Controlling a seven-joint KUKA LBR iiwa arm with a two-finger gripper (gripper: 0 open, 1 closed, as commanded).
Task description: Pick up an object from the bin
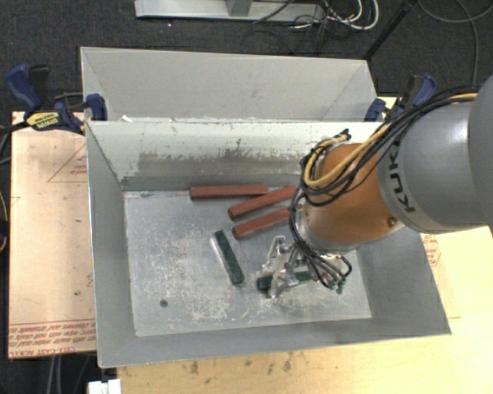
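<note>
My gripper (276, 276) hangs low over the bin floor at the front right of centre, below the orange wrist cover. A dark green flat bar (228, 257) lies on the floor just left of it, apart from it and angled toward the front. A small dark bit shows at the gripper's lower tip; I cannot tell whether it is a loose thing or part of the gripper. A short red-brown bar (261, 223) lies just behind the gripper, partly under the arm.
Two more red-brown bars lie toward the back: one long (228, 192) along the rear wall, one slanted (261, 203) beside it. The arm and its cables cover the bin's right side. The far left part of the floor is bare scuffed metal.
</note>
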